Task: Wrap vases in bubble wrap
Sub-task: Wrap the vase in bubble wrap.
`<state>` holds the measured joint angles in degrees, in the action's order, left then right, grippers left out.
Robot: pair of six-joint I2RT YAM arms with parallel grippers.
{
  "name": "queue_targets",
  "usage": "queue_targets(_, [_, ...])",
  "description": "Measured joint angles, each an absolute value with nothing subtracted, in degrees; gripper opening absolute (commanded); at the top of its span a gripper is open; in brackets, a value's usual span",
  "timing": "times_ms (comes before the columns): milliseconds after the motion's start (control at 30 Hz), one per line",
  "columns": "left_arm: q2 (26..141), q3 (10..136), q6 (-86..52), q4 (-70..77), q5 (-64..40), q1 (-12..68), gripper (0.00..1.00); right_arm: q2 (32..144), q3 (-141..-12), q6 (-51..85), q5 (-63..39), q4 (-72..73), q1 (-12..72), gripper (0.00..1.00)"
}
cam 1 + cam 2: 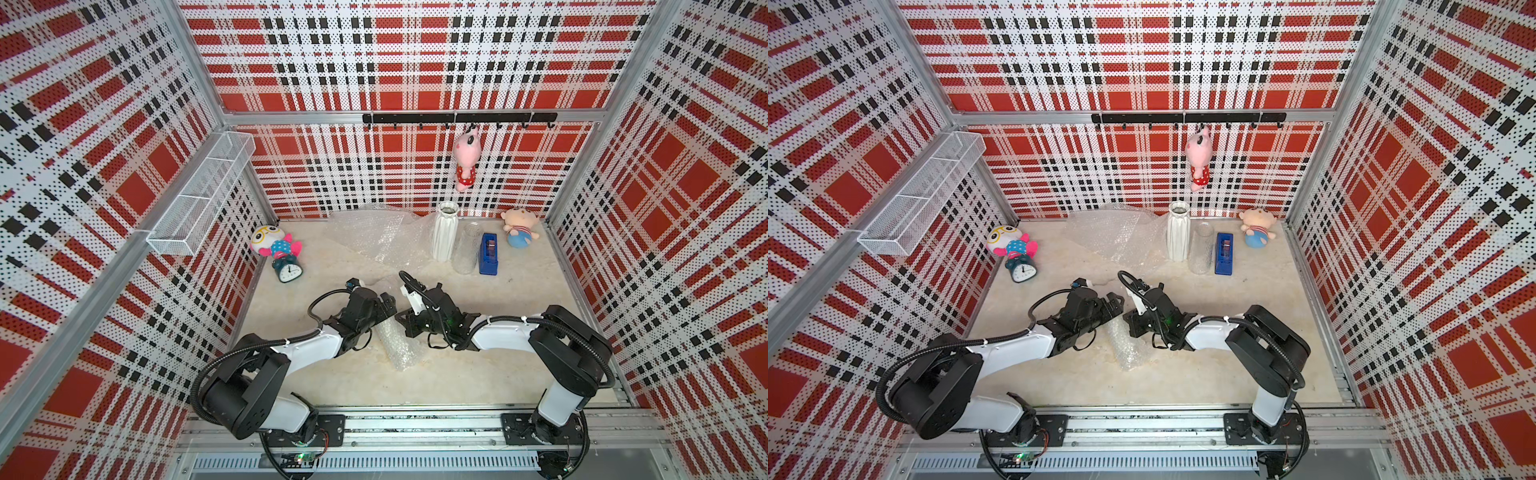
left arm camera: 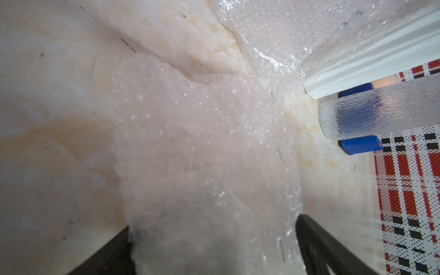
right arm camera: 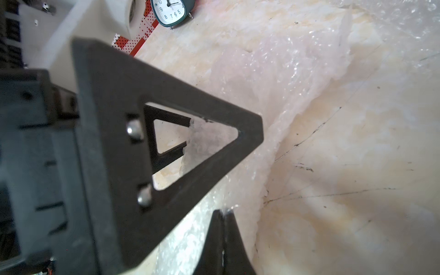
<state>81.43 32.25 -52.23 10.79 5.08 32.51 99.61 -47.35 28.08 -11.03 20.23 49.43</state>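
The bubble-wrap roll (image 1: 397,345) beside the left tool (image 2: 214,222) hides its contents, possibly a vase. In the left wrist view, that tool's fingers (image 2: 316,242) run off the edge. Beyond it, the glass vase (image 2: 371,116) covers the middle of the blue tape dispenser (image 2: 359,145).

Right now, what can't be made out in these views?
- Contents of the bubble wrap bundle: both top views, the wrap hides them.
- Whether the right gripper pinches wrap: right wrist view, tips blurred.
- Glass vase mouth: left wrist view, cut by the frame edge.
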Motion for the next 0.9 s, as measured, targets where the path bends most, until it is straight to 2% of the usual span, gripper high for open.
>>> queue_targets(900, [86.3,35.8,-47.7,7.2,4.5,32.9,0.97,101.1,-48.8,26.5,-9.6,19.4,49.8,0.04])
